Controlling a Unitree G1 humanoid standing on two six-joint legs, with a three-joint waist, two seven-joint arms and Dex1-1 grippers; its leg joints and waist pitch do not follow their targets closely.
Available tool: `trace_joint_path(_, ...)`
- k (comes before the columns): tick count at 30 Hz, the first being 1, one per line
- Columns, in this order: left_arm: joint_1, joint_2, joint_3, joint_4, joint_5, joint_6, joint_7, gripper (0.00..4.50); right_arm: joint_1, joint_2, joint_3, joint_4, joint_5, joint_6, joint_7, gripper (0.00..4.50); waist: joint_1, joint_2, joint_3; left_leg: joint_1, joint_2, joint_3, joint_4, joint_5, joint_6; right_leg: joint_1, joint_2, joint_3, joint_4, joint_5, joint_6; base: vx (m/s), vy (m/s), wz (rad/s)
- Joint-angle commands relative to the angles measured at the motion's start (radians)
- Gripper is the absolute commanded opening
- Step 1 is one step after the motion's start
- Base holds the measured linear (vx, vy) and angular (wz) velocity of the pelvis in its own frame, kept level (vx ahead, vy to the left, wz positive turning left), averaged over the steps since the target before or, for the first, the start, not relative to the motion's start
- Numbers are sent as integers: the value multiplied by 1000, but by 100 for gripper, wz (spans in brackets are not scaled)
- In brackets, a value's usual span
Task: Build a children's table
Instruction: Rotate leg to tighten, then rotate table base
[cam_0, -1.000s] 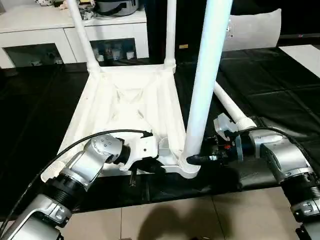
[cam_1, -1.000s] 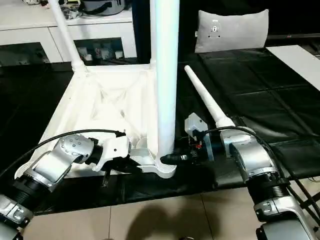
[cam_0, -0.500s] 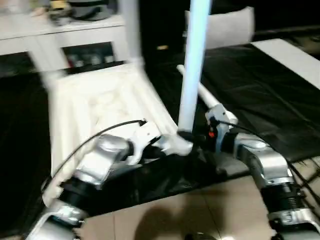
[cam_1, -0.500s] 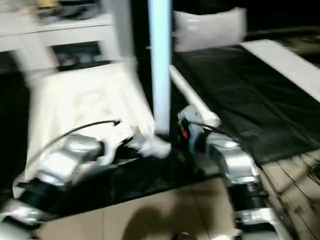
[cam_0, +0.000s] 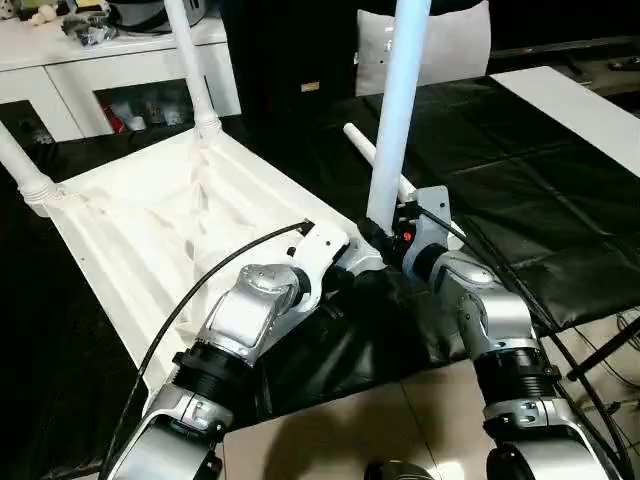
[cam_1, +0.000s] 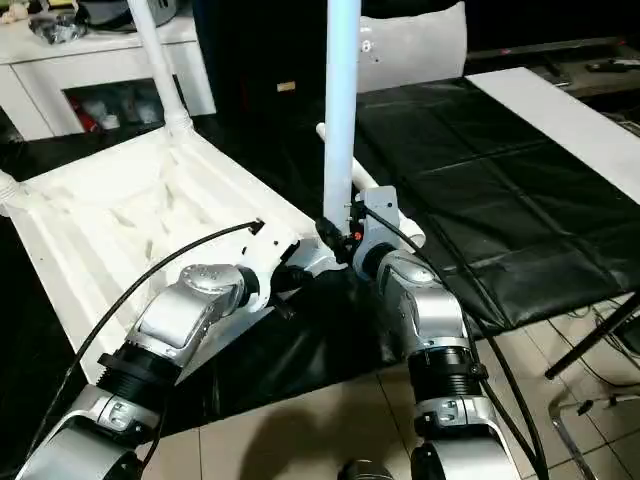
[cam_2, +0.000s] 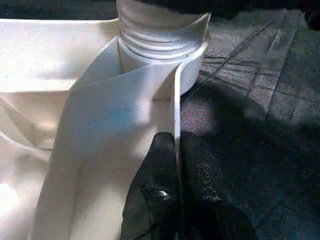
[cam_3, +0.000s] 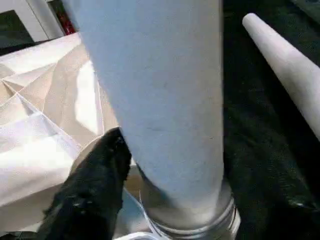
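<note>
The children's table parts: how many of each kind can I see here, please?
White ribbed plastic tabletop, upside down: 1
White tapered round legs standing in corner sockets: 3
White tapered leg lying on the black mat: 1
Total: 5

White table top (cam_0: 160, 240) lies inverted, three legs (cam_0: 398, 110) upright.

The upturned children's table (cam_0: 150, 230) now sits rotated on the black mat (cam_0: 520, 200), its near corner swung toward the loose leg (cam_0: 375, 160).
</note>
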Motion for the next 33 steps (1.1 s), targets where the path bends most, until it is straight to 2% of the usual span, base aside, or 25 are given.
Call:
trace_joint_path(1, -28, 13, 6, -10, 3, -21, 21, 0, 30, -4, 40, -22, -8, 12, 12, 338, 15, -5, -69, -17, 19, 4, -64, -55, 144, 81, -45, 46, -51, -276, -147, 0, 0, 0)
trace_joint_path(4, -47, 17, 22, 30, 11, -36, 55, 0, 65, -19, 28, -97, 2, 38, 16, 358, 24, -6, -66, -12, 20, 6, -69, -104, 119, 79, -44, 48, -60, -329, -128, 0, 0, 0)
trace_joint_path(6, -59, 18, 34, 51, 11, -42, 69, 0, 88, -24, 15, -141, 20, 44, 23, 382, 25, -9, -66, -14, 20, 4, -72, -130, 103, 80, -44, 48, -60, -348, -116, 0, 0, 0)
trace_joint_path(7, -66, 21, 35, 64, 15, -49, 72, 44, 103, -30, 14, -170, 28, 53, 30, 392, 25, -8, -65, -15, 19, 4, -72, -134, 104, 81, -43, 48, -62, -353, -113, 0, 0, 0)
trace_joint_path(9, -78, 25, 39, 89, 23, -70, 86, 54, 135, -43, 20, -229, 41, 76, 46, 415, 27, -5, -65, -14, 18, 4, -72, -140, 103, 81, -43, 48, -64, -354, -105, 0, 0, 0)
trace_joint_path(11, -87, 26, 50, 108, 20, -88, 106, 61, 160, -55, 33, -272, 36, 99, 40, 428, 26, -7, -66, -14, 18, 4, -72, -133, 103, 80, -41, 48, -64, -347, -103, 0, 0, 0)
trace_joint_path(14, -99, 30, 60, 122, 12, -113, 112, 97, 178, -58, 36, -298, 31, 113, 26, 445, 26, -7, -66, -16, 16, 4, -72, -128, 104, 80, -43, 47, -64, -347, -105, 0, 0, 0)
trace_joint_path(17, -102, 35, 79, 103, -8, -148, 109, 124, 193, -59, 38, -316, 3, 123, -12, 450, 31, -5, -65, -13, 18, 3, -72, -133, 97, 76, -44, 48, -66, -361, -103, 0, 0, 0)
trace_joint_path(18, -102, 36, 82, 94, -13, -155, 106, 135, 196, -59, 38, -322, 4, 132, -16, 450, 32, -8, -65, -13, 18, 3, -73, -132, 96, 76, -43, 48, -66, -359, -103, 0, 0, 0)
trace_joint_path(21, -88, 60, 92, 22, -28, -172, 91, 147, 218, -69, 65, -378, 32, 201, 14, 450, 41, -6, -67, -13, 23, 1, -73, -115, 100, 78, -45, 52, -56, -318, -115, 0, 0, 0)
trace_joint_path(22, -86, 63, 92, 16, -28, -172, 92, 175, 220, -71, 69, -386, 34, 207, 17, 450, 45, -4, -67, -13, 24, 1, -73, -105, 103, 79, -45, 53, -52, -296, -122, 0, 0, 0)
trace_joint_path(24, -77, 77, 107, -16, -34, -153, 89, 182, 224, -73, 83, -393, 30, 208, 22, 450, 49, -4, -66, -10, 25, 3, -73, -102, 101, 76, -45, 55, -51, -286, -127, 0, 0, 0)
trace_joint_path(28, -46, 171, 181, -140, -18, -85, 123, 182, 231, -89, 137, -420, 40, 270, 61, 450, 55, 0, -63, -8, 26, 2, -78, -125, 81, 77, -44, 56, -49, -300, -124, 0, 0, 0)
trace_joint_path(29, -36, 218, 214, -166, -4, -61, 137, 182, 233, -90, 144, -425, 44, 297, 60, 450, 55, 1, -62, -7, 27, 1, -79, -134, 72, 77, -44, 57, -46, -301, -122, 0, 0, 0)
trace_joint_path(30, -35, 221, 215, -167, -3, -60, 137, 182, 233, -90, 145, -425, 44, 299, 59, 450, 53, 1, -61, -8, 26, 1, -80, -138, 68, 77, -43, 56, -47, -307, -119, 0, 0, 0)
trace_joint_path(31, -31, 240, 227, -173, 3, -52, 142, 182, 233, -89, 146, -426, 46, 312, 56, 450, 51, 4, -60, -4, 23, 2, -80, -155, 60, 74, -42, 56, -51, -330, -110, 0, 0, 0)
trace_joint_path(32, -23, 288, 241, -175, 24, -42, 152, 182, 233, -87, 147, -422, 42, 323, 49, 450, 50, 2, -58, -3, 22, 3, -80, -165, 53, 72, -41, 55, -55, -351, -99, 0, 0, 0)
trace_joint_path(33, -16, 328, 253, -174, 44, -33, 162, 165, 232, -84, 146, -416, 39, 331, 41, 450, 54, 4, -59, -2, 22, 0, -81, -168, 45, 71, -42, 55, -52, -364, -92, 0, 0, 0)
